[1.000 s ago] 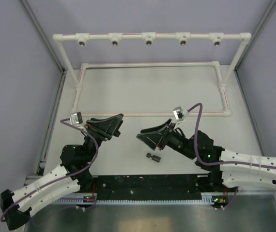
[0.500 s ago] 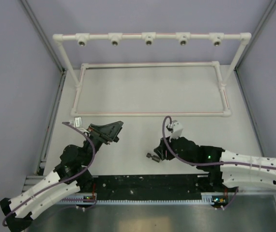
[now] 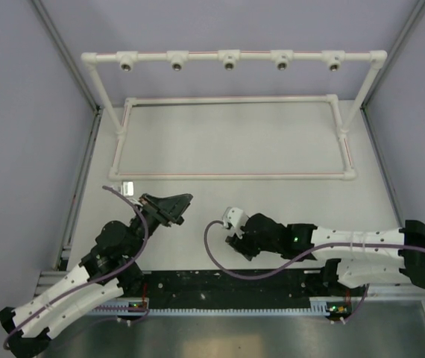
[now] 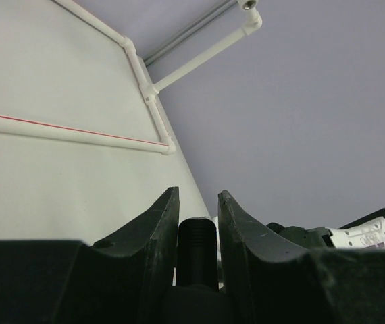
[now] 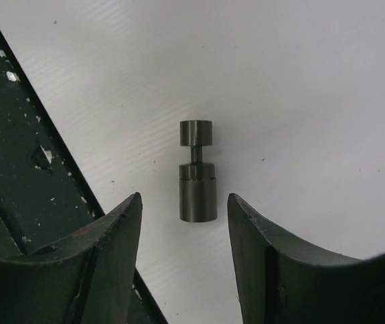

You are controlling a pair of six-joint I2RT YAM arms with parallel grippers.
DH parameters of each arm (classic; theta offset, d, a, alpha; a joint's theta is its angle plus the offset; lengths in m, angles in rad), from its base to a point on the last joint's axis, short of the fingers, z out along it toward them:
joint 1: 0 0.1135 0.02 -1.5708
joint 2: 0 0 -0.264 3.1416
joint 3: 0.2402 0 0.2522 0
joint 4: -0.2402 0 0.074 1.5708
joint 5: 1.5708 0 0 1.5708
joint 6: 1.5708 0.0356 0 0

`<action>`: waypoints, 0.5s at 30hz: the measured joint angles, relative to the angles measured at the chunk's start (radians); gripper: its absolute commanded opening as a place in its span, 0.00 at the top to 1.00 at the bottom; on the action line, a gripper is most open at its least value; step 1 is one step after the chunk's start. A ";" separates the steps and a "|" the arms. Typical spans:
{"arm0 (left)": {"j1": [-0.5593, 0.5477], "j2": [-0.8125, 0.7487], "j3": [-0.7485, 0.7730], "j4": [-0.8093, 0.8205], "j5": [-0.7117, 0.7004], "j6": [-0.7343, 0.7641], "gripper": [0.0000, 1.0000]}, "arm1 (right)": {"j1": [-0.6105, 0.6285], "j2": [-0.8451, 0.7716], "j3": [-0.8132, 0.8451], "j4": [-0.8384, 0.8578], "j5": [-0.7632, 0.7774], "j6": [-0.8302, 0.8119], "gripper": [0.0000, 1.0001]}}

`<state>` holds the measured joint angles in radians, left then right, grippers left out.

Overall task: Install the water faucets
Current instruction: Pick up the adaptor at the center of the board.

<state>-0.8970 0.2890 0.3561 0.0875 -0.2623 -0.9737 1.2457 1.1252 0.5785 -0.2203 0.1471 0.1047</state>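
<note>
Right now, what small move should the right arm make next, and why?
Probably lower the right gripper a little further, so its fingers straddle the faucet, ready to close. Its jaws stand open, and the faucet lies flat on the white table just ahead, centred between them, untouched. The left gripper is shut on the other black piece.

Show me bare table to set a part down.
Free: white table inside the white pipe frame's base rectangle, and the strip before its front rail. Crowded: near centre, with the left gripper holding a black plastic faucet, the right gripper, and a dark cylindrical faucet piece.
</note>
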 measured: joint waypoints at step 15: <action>0.000 -0.077 0.000 -0.022 0.014 0.007 1.00 | -0.005 -0.065 -0.339 0.607 0.058 -0.106 0.46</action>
<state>-0.8970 0.2119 0.3561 0.0654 -0.2485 -0.9665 1.2404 1.0603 0.2398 0.3870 0.2054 -0.0010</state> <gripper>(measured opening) 0.340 0.538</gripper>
